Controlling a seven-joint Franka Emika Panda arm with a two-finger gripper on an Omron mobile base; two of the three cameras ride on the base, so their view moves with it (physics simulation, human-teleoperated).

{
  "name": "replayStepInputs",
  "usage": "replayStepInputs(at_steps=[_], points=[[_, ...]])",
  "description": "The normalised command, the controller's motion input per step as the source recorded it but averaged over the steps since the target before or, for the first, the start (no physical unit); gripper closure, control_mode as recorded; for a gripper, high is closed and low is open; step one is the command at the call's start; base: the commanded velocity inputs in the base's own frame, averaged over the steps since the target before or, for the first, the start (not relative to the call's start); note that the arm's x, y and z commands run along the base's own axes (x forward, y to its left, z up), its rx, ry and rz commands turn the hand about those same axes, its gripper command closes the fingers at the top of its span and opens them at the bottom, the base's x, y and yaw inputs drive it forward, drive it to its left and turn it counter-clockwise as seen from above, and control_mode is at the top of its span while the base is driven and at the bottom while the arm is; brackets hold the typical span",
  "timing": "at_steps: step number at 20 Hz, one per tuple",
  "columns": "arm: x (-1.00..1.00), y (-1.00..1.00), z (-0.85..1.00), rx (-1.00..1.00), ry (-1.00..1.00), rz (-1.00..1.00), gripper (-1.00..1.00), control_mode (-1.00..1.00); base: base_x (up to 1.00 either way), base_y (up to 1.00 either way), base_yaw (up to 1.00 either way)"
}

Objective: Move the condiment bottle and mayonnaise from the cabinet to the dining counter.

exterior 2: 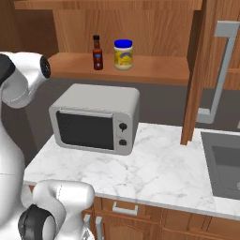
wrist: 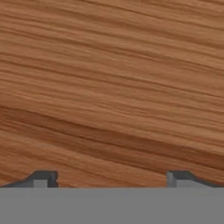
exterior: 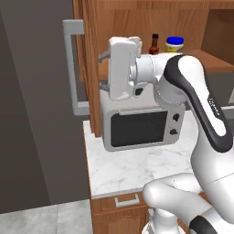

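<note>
The bottle (exterior 2: 97,52) stands upright on the shelf (exterior 2: 154,70) of the open cabinet (exterior 2: 140,28), with the mayonnaise (exterior 2: 123,54) just beside it on its right, the two close but apart. Below the shelf a grey microwave (exterior 2: 96,119) sits on the marble counter (exterior 2: 154,173), and a sink (exterior 2: 224,164) is set into the counter at the right. A cabinet door (exterior 2: 199,70) with a long grey handle (exterior 2: 220,75) stands swung out near the sink. The arm is raised in front of the microwave, its hand turned toward the left cabinet door (exterior: 91,68). The pincer (wrist: 111,178) is spread wide, holding nothing, its tips facing wood grain close up.
</note>
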Motion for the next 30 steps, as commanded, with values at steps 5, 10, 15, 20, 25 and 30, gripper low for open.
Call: replayStepInputs(at_steps=[5,10,15,20,25,30], points=[[0.19,-0.71,0.11,-0.24,-0.02,-0.27,-1.0,-1.0,0.0,0.0,0.0],[0.08,-0.84,0.17,-0.25,-0.08,-0.24,-1.0,-1.0,0.0,0.0,0.0],[0.03,-0.75,0.18,-0.29,-0.16,-0.24,-1.0,-1.0,0.0,0.0,0.0],[0.01,-0.7,0.1,-0.31,-0.19,-0.24,-1.0,-1.0,0.0,0.0,0.0],[0.01,-0.69,0.04,-0.3,-0.15,-0.22,-1.0,-1.0,0.0,0.0,0.0],[0.0,-0.54,0.01,-0.27,-0.1,-0.16,-1.0,-1.0,0.0,0.0,0.0]])
